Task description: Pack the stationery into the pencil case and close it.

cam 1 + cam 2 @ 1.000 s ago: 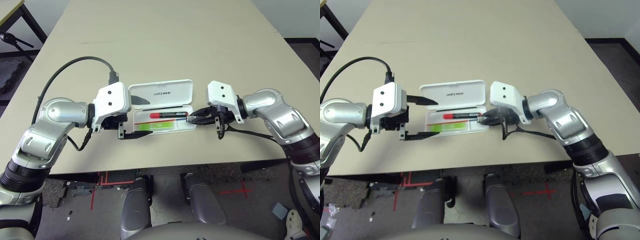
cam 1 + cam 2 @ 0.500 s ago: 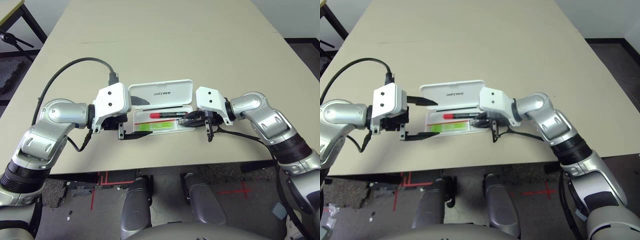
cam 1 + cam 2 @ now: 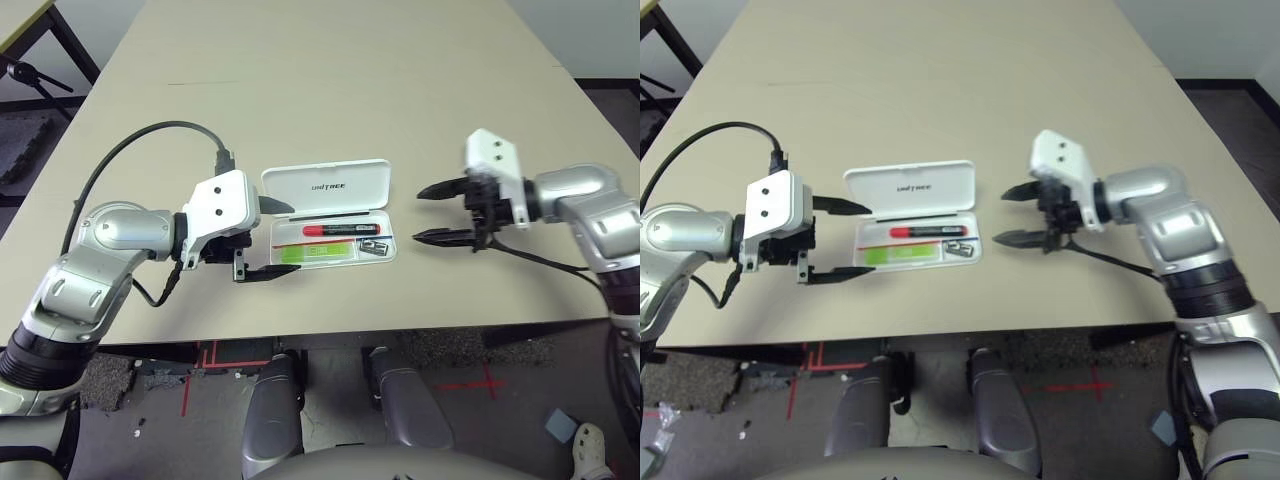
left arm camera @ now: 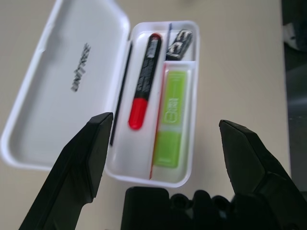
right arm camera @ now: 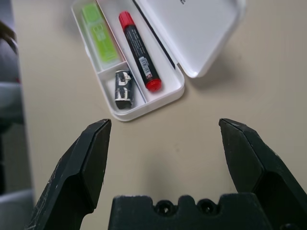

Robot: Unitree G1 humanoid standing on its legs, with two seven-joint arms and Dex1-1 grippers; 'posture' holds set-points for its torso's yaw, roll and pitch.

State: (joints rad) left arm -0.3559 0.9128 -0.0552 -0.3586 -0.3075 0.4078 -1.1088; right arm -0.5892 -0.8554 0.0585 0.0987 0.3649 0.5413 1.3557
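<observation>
The white pencil case (image 3: 352, 186) lies open on the table, its lid folded back flat. In its tray rest the red marker (image 3: 339, 229), the lime-green highlighter (image 3: 305, 252) and, in the small end compartment, the black-and-silver clip (image 3: 374, 246). My left gripper (image 3: 294, 239) is open, its two fingers straddling the case's left end, with nothing held. My right gripper (image 3: 417, 215) hangs open a short way right of the case, apart from it. The left wrist view looks down on the highlighter (image 4: 171, 117), marker (image 4: 144, 81) and clip (image 4: 178, 42). The right wrist view has the clip (image 5: 123, 88) nearest.
The beige table (image 3: 320, 80) stretches wide and bare behind the case. A black cable (image 3: 150, 135) loops up from my left wrist. The table's front edge (image 3: 330, 335) runs close below both grippers.
My right gripper has pulled back to the right from the case's right end and now stands open; the clip lies in the small compartment. The left arm has stayed put.
</observation>
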